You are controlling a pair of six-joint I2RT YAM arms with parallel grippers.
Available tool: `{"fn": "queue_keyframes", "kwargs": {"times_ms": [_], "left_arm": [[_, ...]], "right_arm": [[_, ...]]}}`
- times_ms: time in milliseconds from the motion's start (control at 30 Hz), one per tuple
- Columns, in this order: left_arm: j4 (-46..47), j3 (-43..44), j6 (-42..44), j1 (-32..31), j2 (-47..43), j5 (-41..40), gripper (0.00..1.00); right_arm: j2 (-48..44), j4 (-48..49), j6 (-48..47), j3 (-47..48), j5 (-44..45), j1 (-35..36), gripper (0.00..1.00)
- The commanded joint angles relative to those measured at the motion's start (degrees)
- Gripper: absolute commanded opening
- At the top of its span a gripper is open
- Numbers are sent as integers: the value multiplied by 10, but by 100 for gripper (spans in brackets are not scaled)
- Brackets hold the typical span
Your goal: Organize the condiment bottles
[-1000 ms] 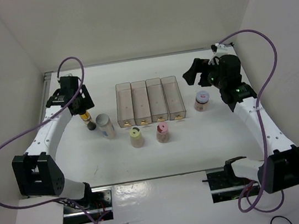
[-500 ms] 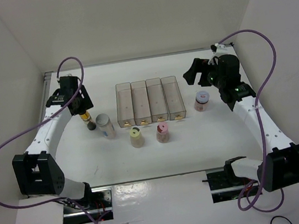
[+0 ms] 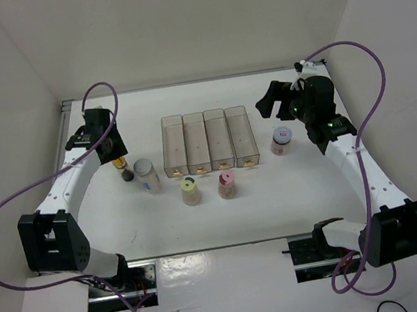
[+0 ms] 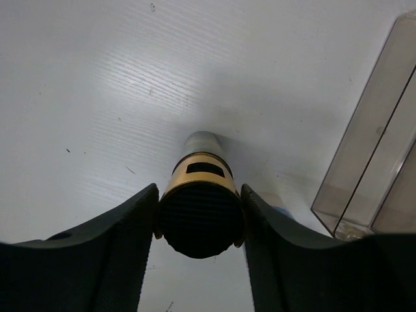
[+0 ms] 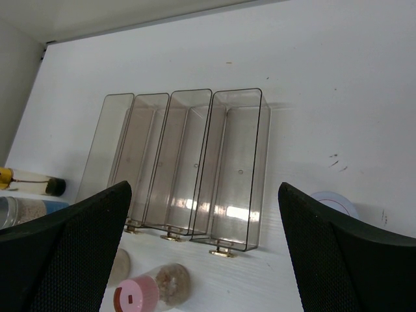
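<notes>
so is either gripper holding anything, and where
Left gripper is closing on the dark bottle by the sides of its gold-banded cap, not holding it yet; right gripper is open, empty.

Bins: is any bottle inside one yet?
No, the right wrist view looks down into all four bins and each holds nothing.

The white table (image 3: 277, 201) carries everything; in its middle four clear plastic bins (image 3: 207, 137) stand side by side, touching, long sides running away from the near edge; left of them a dark bottle with a gold band (image 3: 124, 169) stands on the surface, and just beside it a white grey-lidded bottle (image 3: 146, 174); in front of the bins stand a beige yellow-lidded bottle (image 3: 190, 189) and a brown pink-lidded bottle (image 3: 227, 184), near each other but apart; right of the bins a clear reddish-brown jar (image 3: 281, 142) stands alone.
</notes>
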Motion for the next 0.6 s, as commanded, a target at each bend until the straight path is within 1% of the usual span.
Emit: {"fn": "queue_keyframes", "kwargs": {"times_ms": [0, 67, 100, 200, 233, 267, 333, 367, 467, 500, 567], "left_arm": [[10, -3, -4, 4, -4, 3, 58], [10, -3, -4, 4, -4, 3, 49], [10, 3, -4, 4, -4, 3, 40], [10, 10, 2, 4, -4, 3, 27], [10, 21, 2, 4, -4, -4, 18], [5, 21, 9, 4, -4, -4, 15], [0, 40, 17, 4, 1, -4, 11], [-7, 63, 26, 4, 1, -4, 10], [-13, 102, 47, 4, 8, -4, 10], [-13, 131, 52, 4, 13, -4, 10], [-19, 162, 65, 4, 21, 3, 10]], "right_arm": [[2, 28, 5, 23, 1, 4, 98], [2, 28, 5, 23, 1, 4, 98], [2, 28, 5, 23, 1, 4, 98], [-4, 28, 5, 17, 1, 4, 98], [-4, 28, 5, 17, 1, 4, 98], [-4, 28, 5, 17, 1, 4, 98], [-4, 28, 5, 17, 1, 4, 98], [2, 28, 5, 17, 7, 4, 98], [8, 28, 5, 17, 12, 4, 98], [13, 23, 5, 23, 12, 4, 98], [19, 23, 5, 29, 12, 4, 98]]}}
